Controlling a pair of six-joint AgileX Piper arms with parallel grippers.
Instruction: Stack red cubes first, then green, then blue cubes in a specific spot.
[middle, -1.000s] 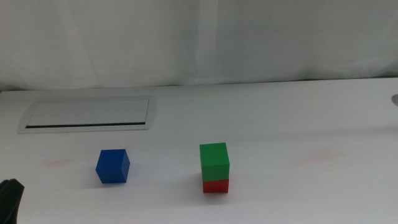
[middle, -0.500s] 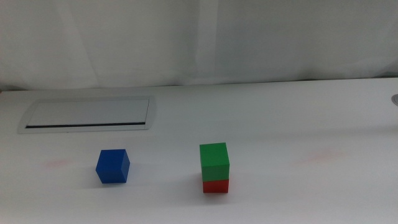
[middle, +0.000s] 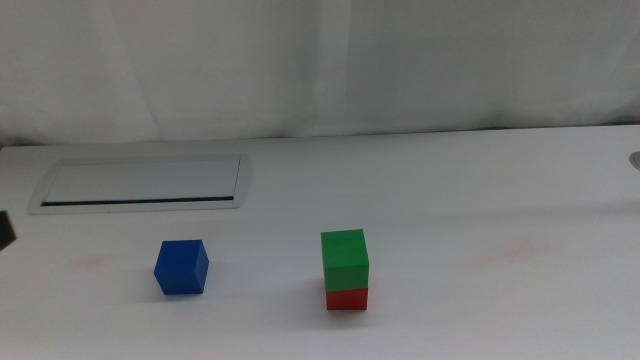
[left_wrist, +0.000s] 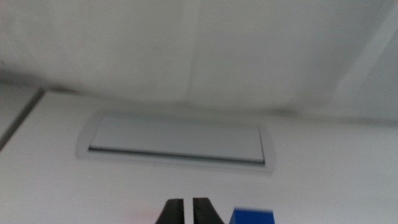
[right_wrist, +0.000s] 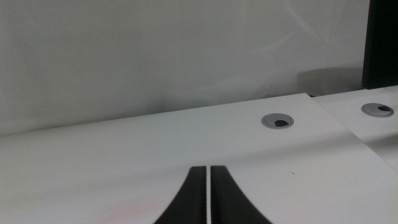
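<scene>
Red cube (middle: 347, 299) mostly hidden under green cube (middle: 344, 259). Blue cube (left_wrist: 252, 216) cut off by wrist picture edge. Left wrist picture blurry.

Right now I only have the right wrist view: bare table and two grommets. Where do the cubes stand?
Observer: In the middle view, which does not show your right gripper, the green cube sits on the red cube.
Operator: And the blue one?
Observer: The blue cube stands alone on the table, apart from the stack and on the left arm's side, in front of the slot panel.
Operator: Is the left gripper on it?
Observer: No. The left gripper is shut and empty; its wrist view shows the blue cube beside the tips.
</scene>
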